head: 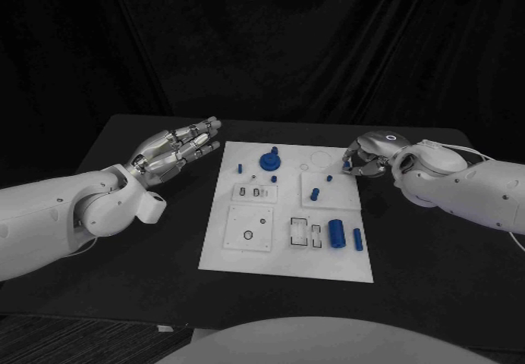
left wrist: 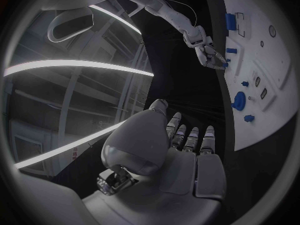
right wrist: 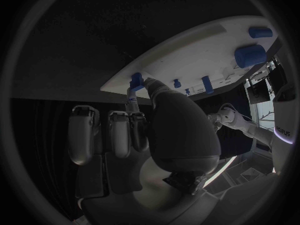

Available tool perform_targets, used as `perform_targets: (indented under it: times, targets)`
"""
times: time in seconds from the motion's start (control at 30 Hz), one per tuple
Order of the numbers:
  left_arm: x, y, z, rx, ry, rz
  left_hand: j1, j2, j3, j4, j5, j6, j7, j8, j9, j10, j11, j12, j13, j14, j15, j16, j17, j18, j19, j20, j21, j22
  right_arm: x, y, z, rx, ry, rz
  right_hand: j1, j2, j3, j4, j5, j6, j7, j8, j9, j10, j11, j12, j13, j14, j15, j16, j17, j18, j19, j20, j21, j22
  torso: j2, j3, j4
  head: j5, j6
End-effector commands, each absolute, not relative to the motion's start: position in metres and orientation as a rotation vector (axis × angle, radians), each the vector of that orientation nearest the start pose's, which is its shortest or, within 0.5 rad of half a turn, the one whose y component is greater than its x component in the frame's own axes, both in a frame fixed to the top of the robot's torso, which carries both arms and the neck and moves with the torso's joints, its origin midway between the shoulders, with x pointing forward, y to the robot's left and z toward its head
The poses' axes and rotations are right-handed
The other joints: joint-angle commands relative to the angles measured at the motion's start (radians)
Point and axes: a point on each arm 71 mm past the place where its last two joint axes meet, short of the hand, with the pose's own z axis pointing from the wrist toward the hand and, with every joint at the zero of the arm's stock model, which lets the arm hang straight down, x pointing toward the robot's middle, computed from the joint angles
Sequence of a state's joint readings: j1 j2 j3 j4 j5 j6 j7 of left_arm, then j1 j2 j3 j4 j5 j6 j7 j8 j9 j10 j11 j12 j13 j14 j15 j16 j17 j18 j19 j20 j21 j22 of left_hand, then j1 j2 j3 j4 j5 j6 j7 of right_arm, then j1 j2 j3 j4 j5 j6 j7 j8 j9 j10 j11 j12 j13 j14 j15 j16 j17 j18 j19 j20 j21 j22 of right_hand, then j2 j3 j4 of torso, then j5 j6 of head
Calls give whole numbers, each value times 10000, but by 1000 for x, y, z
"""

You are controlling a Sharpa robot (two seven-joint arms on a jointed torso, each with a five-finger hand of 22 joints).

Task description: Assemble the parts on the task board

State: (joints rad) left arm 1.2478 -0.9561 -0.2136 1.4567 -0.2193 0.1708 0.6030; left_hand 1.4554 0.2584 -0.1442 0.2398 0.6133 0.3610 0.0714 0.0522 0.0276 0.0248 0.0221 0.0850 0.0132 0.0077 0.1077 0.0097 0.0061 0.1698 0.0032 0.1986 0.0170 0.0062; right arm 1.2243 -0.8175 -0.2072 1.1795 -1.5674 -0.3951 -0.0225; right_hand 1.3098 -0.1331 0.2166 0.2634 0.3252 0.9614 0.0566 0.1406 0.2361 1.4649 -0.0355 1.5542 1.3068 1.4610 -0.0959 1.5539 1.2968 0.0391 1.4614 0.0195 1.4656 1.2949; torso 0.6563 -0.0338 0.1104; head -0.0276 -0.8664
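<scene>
Task board (head: pixel 287 243) on black table (head: pixel 438 250), right hand (head: pixel 366 158) pinching blue part (right wrist: pixel 137 79), left hand (head: pixel 175 149) spread

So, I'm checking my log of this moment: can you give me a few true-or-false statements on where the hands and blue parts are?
1. The silver left hand hovers beside the white rectangular task board, fingers apart, holding nothing. True.
2. The silver right hand is at the board's near edge. False: it is at the far right edge, pinching a small blue plastic piece.
3. Two blue plastic cylinders lie side by side on the board's near right part. True.
4. The round blue plastic disc lies off the board on the black table. False: it sits on the board's far part.
</scene>
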Motion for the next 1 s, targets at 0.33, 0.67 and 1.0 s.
perform_targets:
  times: [0.33, 0.67, 1.0]
  targets:
    - [464, 259, -203, -7238, 16114, -18490, 78, -28, 308, -72, 134, -29, -45, 102, 153, -67, 92, 88, 52, 17, 150, -19, -15, -175, 83, 50, -58, 30, 520, -299, -240, -2476, 16848, 2876, 440, 82, 152, -217, 169, 244, -28, 380, 482, 1059, 30, 166, 2639, 1098, -28, 169, 2740, -90, 507, -40, -113, 2363, 0, 1, -1, 9, -35]
    - [464, 258, -204, -7238, 16130, -18508, 78, -28, 308, -72, 134, -29, -45, 102, 153, -67, 92, 88, 52, 17, 150, -19, -15, -175, 83, 50, -58, 30, 520, -298, -239, -2482, 16797, 2906, 536, 189, 175, -349, 89, 311, -38, 479, 704, 1059, 26, 166, 2639, 1098, -40, 169, 2740, -88, 503, -55, -123, 2360, 3, -2, 1, 10, -40]
    - [464, 258, -204, -7236, 16149, -18536, 79, -49, 331, -87, 134, -54, -42, 99, 151, -71, 95, 75, 50, 18, 160, -18, -14, -179, 82, 56, -59, 28, 519, -297, -236, -2460, 16410, 3038, 533, 234, 117, -445, -89, 458, -41, 652, 1045, 1059, 36, 166, 2639, 1098, -35, 169, 2740, -91, 508, -55, -116, 2363, 1, 1, -2, 14, -63]
